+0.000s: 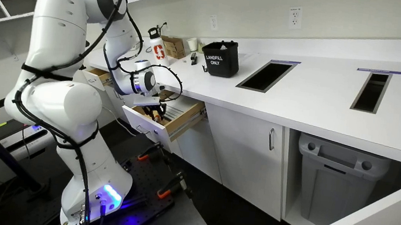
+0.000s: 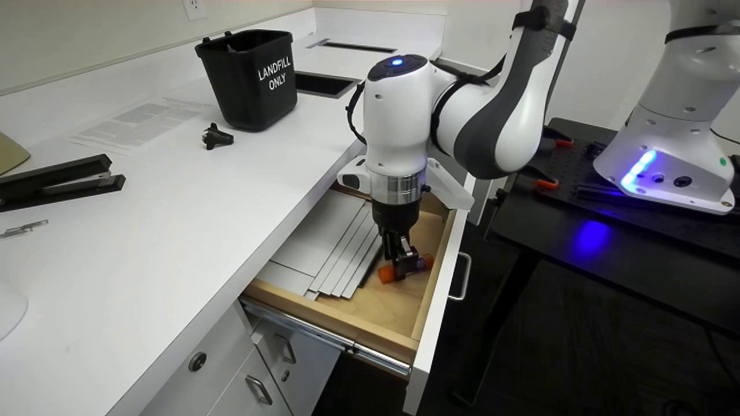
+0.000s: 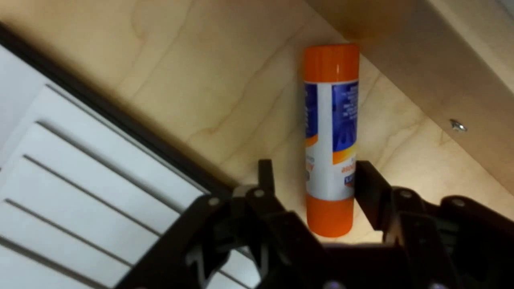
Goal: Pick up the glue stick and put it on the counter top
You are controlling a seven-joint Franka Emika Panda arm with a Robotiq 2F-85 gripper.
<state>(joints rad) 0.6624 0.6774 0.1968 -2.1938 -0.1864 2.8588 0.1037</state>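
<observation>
The glue stick (image 3: 331, 136), with orange ends and a white and blue label, lies on the wooden bottom of the open drawer. An orange end also shows in an exterior view (image 2: 387, 274). My gripper (image 3: 314, 173) is open and low in the drawer, with a finger on each side of the glue stick. The right finger in the wrist view is against or very near the stick; a gap shows on the left finger's side. The gripper also shows in an exterior view (image 2: 403, 263). The white counter top (image 1: 312, 95) shows in both exterior views, above the drawer (image 2: 347, 332).
White panels (image 2: 341, 248) lie in the drawer beside the glue stick. A black landfill bin (image 2: 254, 81), a staple remover (image 2: 217, 137) and a stapler (image 2: 63, 179) stand on the counter top. The counter edge overhangs the drawer's back. A cabinet door (image 1: 373, 222) stands open.
</observation>
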